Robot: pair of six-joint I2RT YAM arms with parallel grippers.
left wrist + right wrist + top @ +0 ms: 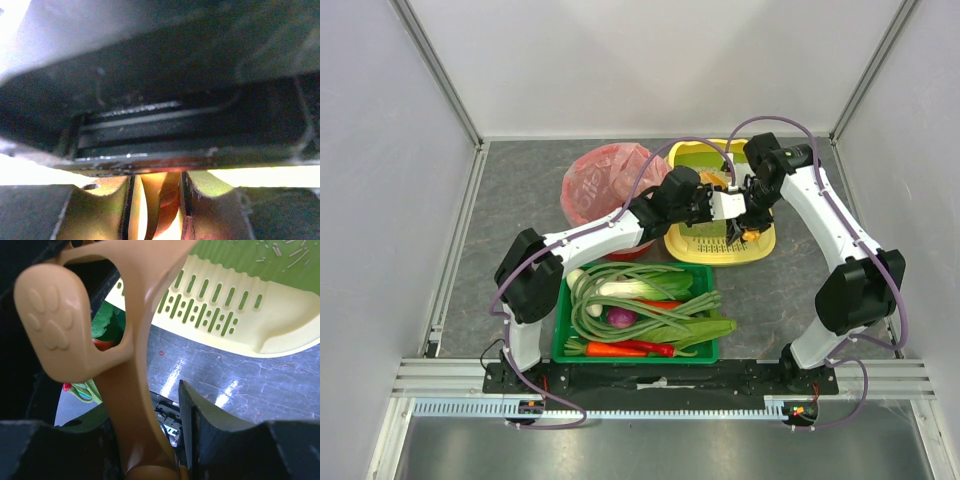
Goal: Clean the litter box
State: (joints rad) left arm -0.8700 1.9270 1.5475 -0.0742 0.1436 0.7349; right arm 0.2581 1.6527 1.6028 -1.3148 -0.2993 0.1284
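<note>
I note litter box [720, 252] at back centre of table [520, 200], beside bagged bin [605, 185] | right gripper [150, 440] holds tan scoop [127, 400] over it | left gripper [156, 202] pinched narrow on same scoop.

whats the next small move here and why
Probably open the right end effector: it grips the tan scoop, and the left end effector looks shut on the same tan plastic over the litter box, so the left can take it.
</note>
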